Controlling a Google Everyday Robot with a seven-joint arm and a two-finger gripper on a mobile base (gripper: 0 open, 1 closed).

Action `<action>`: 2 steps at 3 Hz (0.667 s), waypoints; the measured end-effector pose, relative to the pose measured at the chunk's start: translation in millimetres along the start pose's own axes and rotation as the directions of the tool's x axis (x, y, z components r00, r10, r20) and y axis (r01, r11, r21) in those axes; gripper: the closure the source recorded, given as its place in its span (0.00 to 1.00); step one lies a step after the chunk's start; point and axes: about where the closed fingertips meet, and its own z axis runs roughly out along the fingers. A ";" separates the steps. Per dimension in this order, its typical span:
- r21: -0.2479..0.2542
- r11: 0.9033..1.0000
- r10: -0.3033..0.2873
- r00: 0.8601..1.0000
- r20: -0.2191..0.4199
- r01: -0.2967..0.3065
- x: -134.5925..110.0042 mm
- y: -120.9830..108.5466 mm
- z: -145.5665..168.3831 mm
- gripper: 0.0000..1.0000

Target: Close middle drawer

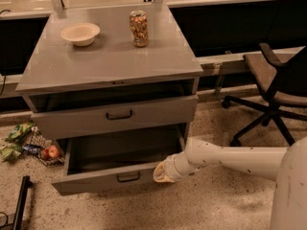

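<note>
The middle drawer point(91, 182) is the lower of the two grey drawers that show. It is pulled far out, with a deep empty box and a small black bar handle point(128, 177). My gripper point(163, 172) is at the right end of the drawer's front, touching or almost touching it, on a white arm point(230, 158) that reaches in from the right. The grey drawer above point(153, 110) stands slightly out. Any drawer below the middle one is hidden.
A white bowl point(80, 33) and a can point(139, 28) stand on the cabinet top point(110, 61). A black office chair point(278, 80) is at the right. An apple point(51, 152) and snack bags point(17, 138) lie on the floor at the left. A black bar point(19, 202) lies at bottom left.
</note>
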 end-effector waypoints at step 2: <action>0.057 0.993 -0.097 0.993 -0.073 0.101 11.5 -17.2 24.4 1.00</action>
